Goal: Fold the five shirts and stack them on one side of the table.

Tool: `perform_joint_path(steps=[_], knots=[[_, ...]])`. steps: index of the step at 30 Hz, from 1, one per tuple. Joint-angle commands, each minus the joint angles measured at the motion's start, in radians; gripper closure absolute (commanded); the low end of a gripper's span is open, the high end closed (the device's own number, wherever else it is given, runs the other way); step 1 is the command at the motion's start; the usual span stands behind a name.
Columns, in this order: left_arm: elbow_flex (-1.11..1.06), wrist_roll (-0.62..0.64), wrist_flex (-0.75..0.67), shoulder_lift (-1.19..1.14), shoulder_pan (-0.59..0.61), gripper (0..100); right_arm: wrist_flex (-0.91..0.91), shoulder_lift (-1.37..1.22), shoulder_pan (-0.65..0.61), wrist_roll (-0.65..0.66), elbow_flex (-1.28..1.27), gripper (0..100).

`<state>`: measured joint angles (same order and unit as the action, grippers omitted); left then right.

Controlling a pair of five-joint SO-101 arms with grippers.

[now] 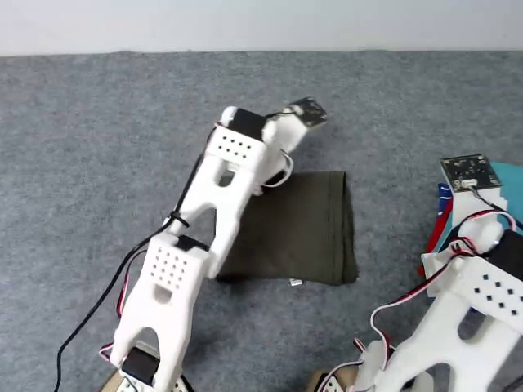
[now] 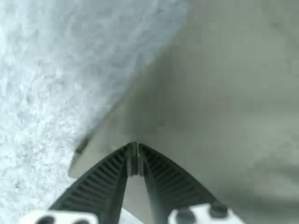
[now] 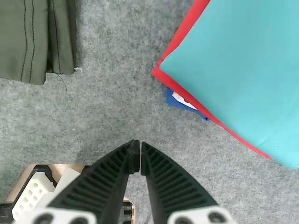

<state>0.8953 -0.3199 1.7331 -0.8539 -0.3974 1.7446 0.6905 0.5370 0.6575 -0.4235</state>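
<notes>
Grey carpet-like cloth covers the table (image 1: 82,122), and the high view shows most of it with both arms. The left arm (image 1: 233,163) stretches forward from the near edge and lies over the left part of an olive shirt (image 1: 302,229), which is folded into a rectangle near the middle of the table. The right arm (image 1: 466,302) stands at the near right corner, beside a stack of folded shirts at the right edge.

The right wrist view shows this stack more clearly: a teal shirt (image 3: 243,70) on top, a red shirt (image 3: 161,72) under it, and a blue shirt (image 3: 196,112) at the bottom. A corner of the olive shirt lies apart from the stack, with bare table between them.

The left gripper (image 2: 133,156) is closed, with its tips together, and it is very near the olive shirt at the border with the table. I cannot tell if it pinches any cloth. The right gripper (image 3: 136,154) is also closed and holds nothing, above bare table.
</notes>
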Motion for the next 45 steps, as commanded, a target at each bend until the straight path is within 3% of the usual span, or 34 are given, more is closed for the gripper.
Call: perform_joint_path(steps=[1,9,18,21,29,38,42,45], knots=[[-0.182,0.009,0.025,0.233,-0.048,99,0.002,0.018,-0.002,0.002,0.008,98.4],[-0.716,0.021,0.003,0.565,-0.068,99,-0.008,0.012,-0.002,0.0,0.006,98.4],[-1.244,0.017,-0.359,0.624,-0.008,99,-0.008,0.012,-0.004,0.0,0.006,98.4],[-1.334,0.017,-0.408,0.632,-0.005,99,-0.008,0.012,-0.004,0.0,0.006,98.4],[-1.285,0.021,-0.356,0.635,0.012,99,-0.005,0.016,-0.004,0.002,0.006,98.4],[-0.858,0.021,-0.084,0.635,0.02,99,0.004,0.019,-0.002,0.002,0.006,98.4],[-0.71,0.021,-0.089,0.621,0.02,99,0.004,0.019,-0.002,0.002,0.006,98.4],[-0.702,0.021,-0.173,0.585,0.021,99,0.004,0.019,-0.002,0.002,0.006,98.4]])
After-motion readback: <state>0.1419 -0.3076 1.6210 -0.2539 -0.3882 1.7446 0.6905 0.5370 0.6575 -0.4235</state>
